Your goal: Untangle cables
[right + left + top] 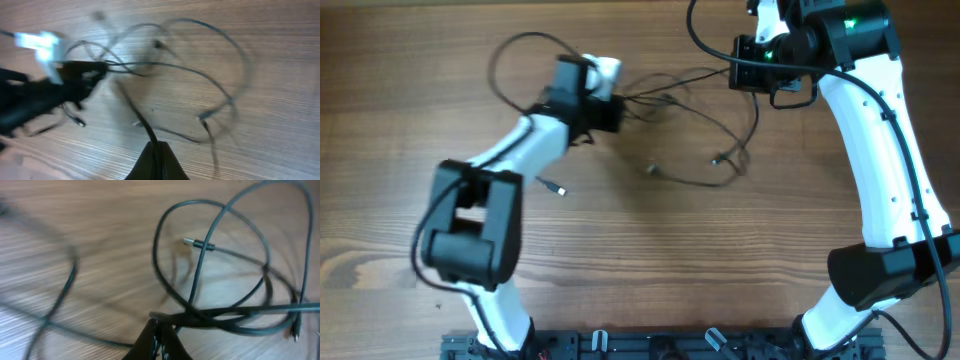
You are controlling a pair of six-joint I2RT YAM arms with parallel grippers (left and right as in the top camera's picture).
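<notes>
Thin black cables [695, 125] lie in loose loops across the far middle of the wooden table, stretched between my two grippers. My left gripper [612, 110] is shut on a bunch of cable strands at the left end; in the left wrist view its jaws [161, 325] pinch the strands, with loops and a plug tip [189, 242] beyond. My right gripper [738, 62] is shut on one cable at the far right; in the right wrist view the cord [135, 112] runs out from its closed jaws [156, 147]. Loose plug tips [558, 188] lie on the table.
A long cable loop [505, 60] arcs behind the left arm at the far left. The arm bases [650, 345] stand along the near edge. The left arm [35, 95] shows in the right wrist view, holding the tangle.
</notes>
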